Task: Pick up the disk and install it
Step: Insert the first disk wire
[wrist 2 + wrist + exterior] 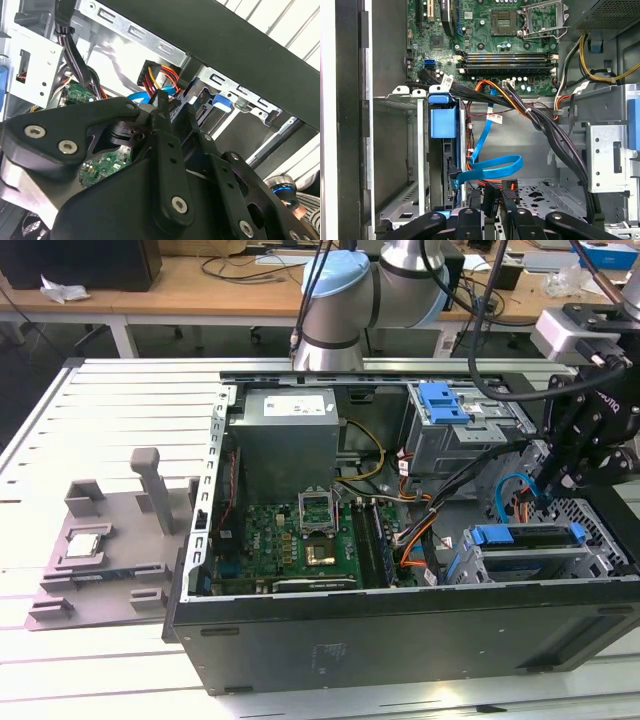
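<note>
The disk (530,550) seems already seated in its bay; the claw (492,202), beside a loose black plug, needs careful alignment.

From my station I see the open computer case (400,625) lying on the slatted white table (60,440). My arm (345,295) comes down from behind, and the gripper (548,490) hangs at the exterior view's right, just above the disk (525,550), which sits on edge in its blue bracket inside the drive bay. I think the fingers are off it, though dark cables blur that. A grey fixture tray (100,550) holding a small silver chip (82,544) lies to the left
</note>
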